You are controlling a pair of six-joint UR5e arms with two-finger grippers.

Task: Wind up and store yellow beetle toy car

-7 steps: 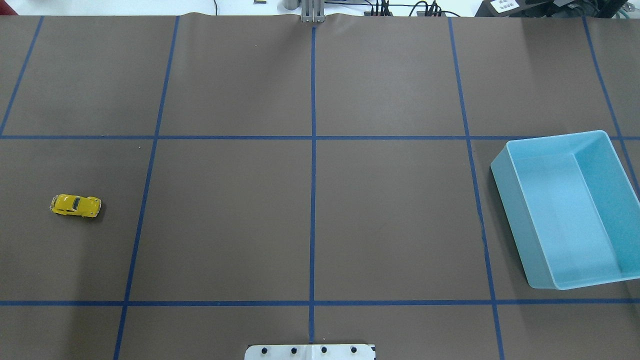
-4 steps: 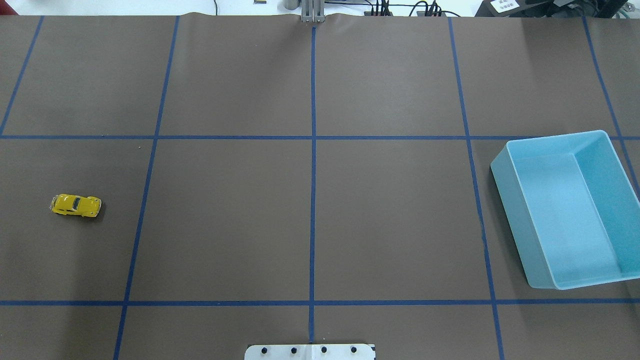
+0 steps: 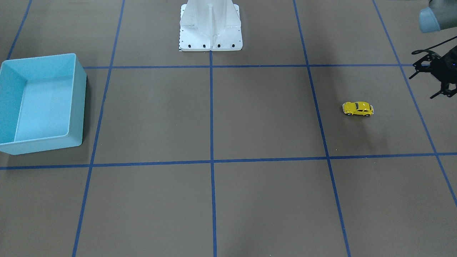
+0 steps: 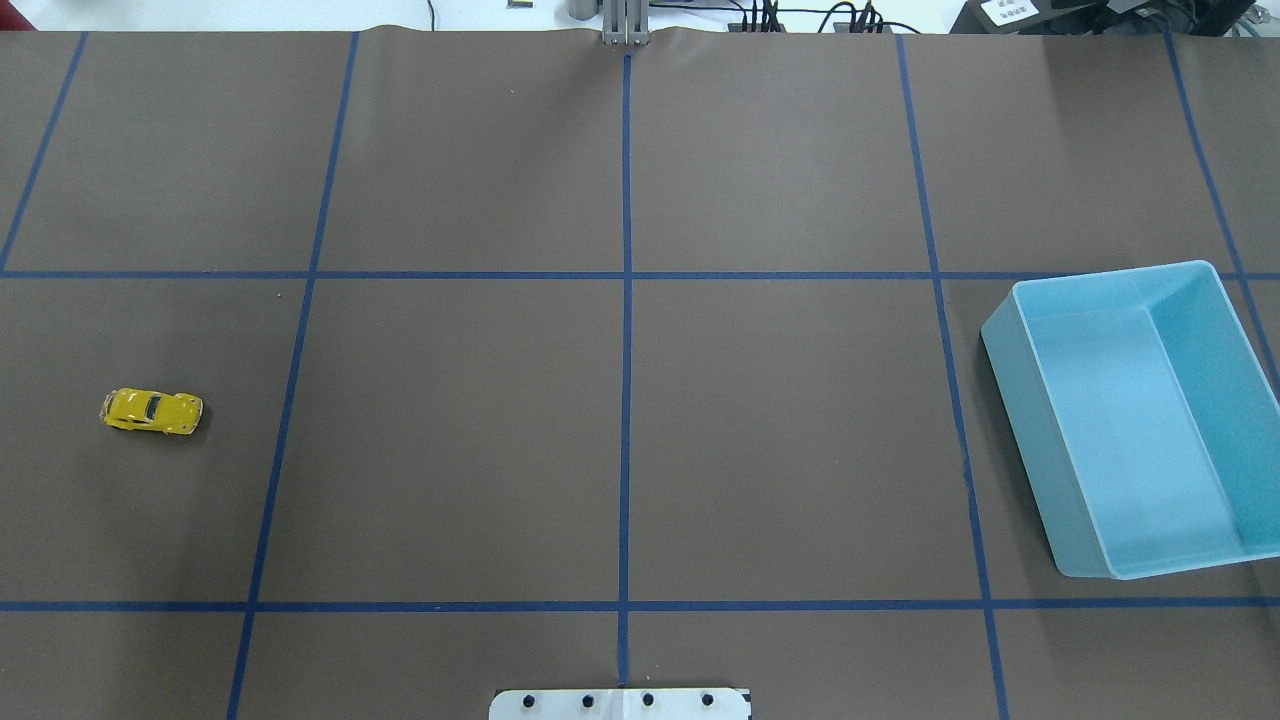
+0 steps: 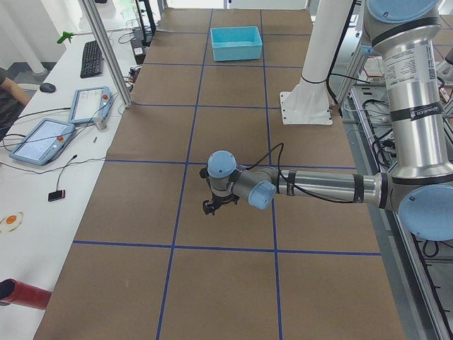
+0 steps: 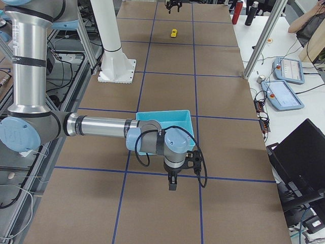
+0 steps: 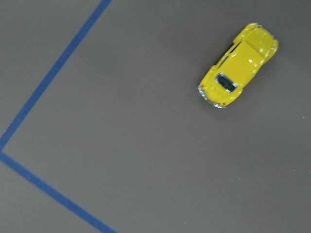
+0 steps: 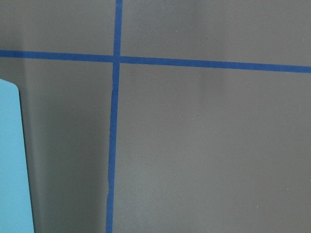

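exterior front-facing: tiny glossy yellow beetle toy car [image 3: 358,109] on brown table [image 3: 264,117]; left gripper [image 3: 423,82] nearby, jaws spread; right gripper [image 6: 172,185]: cannot tell.

Brown mat [image 4: 450,450] gridded with blue tape [image 4: 626,400], under soft, even light. Alongside, a white bench [image 5: 35,191] with keyboard [image 5: 91,58], mouse [image 5: 47,88], two pendants [image 5: 41,139] and two bottles [image 6: 237,11]. Aluminium posts [image 5: 106,53] along the bench edge. Black monitor [image 6: 299,157] near one end. Cables [image 4: 800,15] beyond the mat's far edge.
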